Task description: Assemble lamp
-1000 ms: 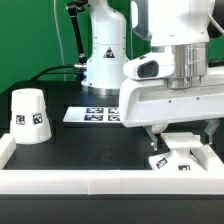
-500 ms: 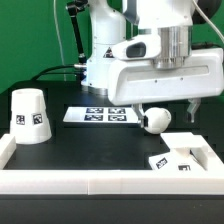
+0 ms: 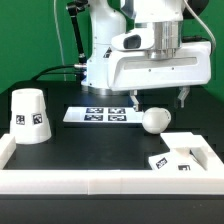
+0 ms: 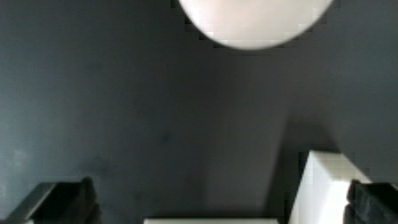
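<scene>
The white round-headed bulb (image 3: 153, 120) lies on the black table, just beyond the flat square base (image 3: 186, 153), which sits in the corner on the exterior view's right. The tapered shade (image 3: 28, 115) stands alone on the exterior view's left. My gripper (image 3: 158, 102) hangs open and empty short of the bulb, with its fingers (image 3: 135, 99) spread wide. In the wrist view the bulb (image 4: 258, 20) shows well ahead of the gripper (image 4: 214, 207). An edge of the base (image 4: 331, 187) shows beside one finger (image 4: 64, 204).
The marker board (image 3: 99, 115) lies flat at the back, between the shade and the bulb. White rails (image 3: 90, 182) edge the table at the front and at both sides. The arm's white pedestal (image 3: 105, 60) stands behind the board.
My gripper has risen from low over the base and moved back. The bulb, hidden behind the hand a second ago, now shows on the table. The shade and the base have not moved.
</scene>
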Motion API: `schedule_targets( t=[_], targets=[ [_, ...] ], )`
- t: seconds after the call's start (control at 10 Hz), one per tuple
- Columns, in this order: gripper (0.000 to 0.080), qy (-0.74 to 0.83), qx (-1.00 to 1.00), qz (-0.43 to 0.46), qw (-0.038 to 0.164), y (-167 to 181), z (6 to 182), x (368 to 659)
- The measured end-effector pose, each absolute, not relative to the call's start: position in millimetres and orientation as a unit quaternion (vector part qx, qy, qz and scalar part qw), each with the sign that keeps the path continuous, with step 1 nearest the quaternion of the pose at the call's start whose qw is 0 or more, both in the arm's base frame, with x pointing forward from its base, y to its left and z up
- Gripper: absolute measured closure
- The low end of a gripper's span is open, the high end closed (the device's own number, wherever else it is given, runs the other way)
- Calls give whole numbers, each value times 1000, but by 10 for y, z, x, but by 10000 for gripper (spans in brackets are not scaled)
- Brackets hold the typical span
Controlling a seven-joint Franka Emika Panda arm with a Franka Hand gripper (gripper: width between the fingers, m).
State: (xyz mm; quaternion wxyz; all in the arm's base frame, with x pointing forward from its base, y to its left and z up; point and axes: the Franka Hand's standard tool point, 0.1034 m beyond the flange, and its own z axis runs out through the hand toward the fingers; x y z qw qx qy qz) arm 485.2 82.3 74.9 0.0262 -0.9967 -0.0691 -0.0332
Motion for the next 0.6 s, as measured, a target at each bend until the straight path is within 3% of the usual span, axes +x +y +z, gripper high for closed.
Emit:
schedule_targets(
  t=[0.3, 0.6],
  targets=[
    [101, 21, -999, -27, 37, 732, 782, 4903],
    [101, 177, -983, -11, 43, 752, 703, 4712]
  ],
)
